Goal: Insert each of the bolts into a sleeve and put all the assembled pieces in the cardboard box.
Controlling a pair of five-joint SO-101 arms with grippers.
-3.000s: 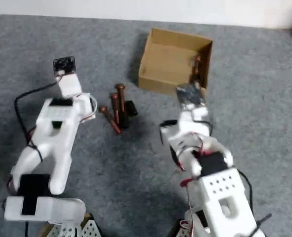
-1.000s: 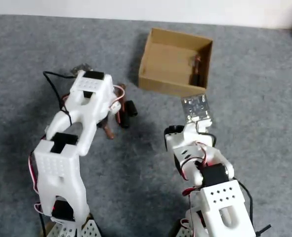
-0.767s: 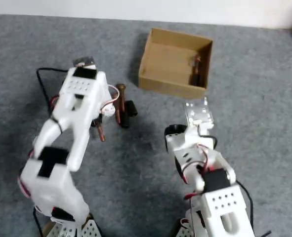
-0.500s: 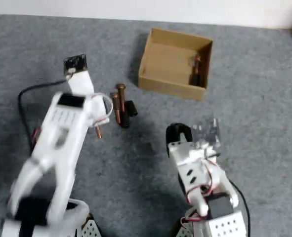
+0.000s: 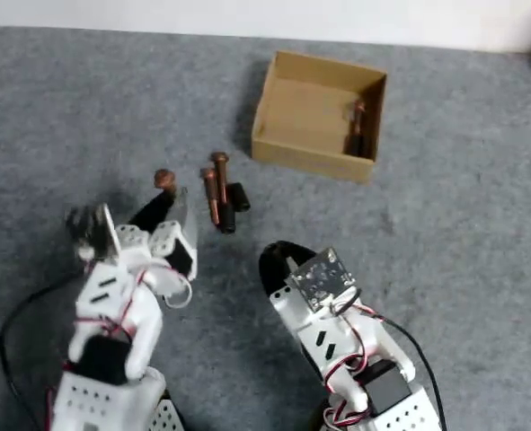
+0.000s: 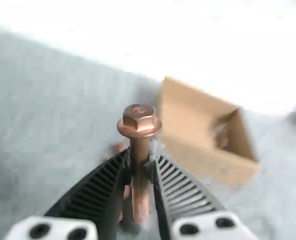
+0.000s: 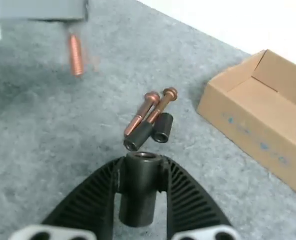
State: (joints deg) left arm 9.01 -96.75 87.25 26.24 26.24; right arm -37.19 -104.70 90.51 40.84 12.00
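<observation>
Copper bolt point(image 6: 139, 121): hex flange head, shank upright, clenched in your left gripper's point(image 6: 140, 159) jaws, raised off the bench point(image 5: 454, 242) short of the cardboard box point(image 5: 287, 151). Your right gripper point(image 7: 140, 167) grasps a black sleeve point(image 7: 139, 192); the bolt and sleeve are well apart, not mated. One assembled piece point(image 5: 358, 126) lies in the box. Two bolt-and-sleeve pairs point(image 5: 216, 190) wait on the bench near the box. Judged about a quarter done.

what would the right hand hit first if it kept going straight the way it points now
Probably the two black sleeves lying on the carpet with two bolts, right ahead of the right hand and the sleeve it holds. Depth is unclear, so it might pass over them.
</observation>
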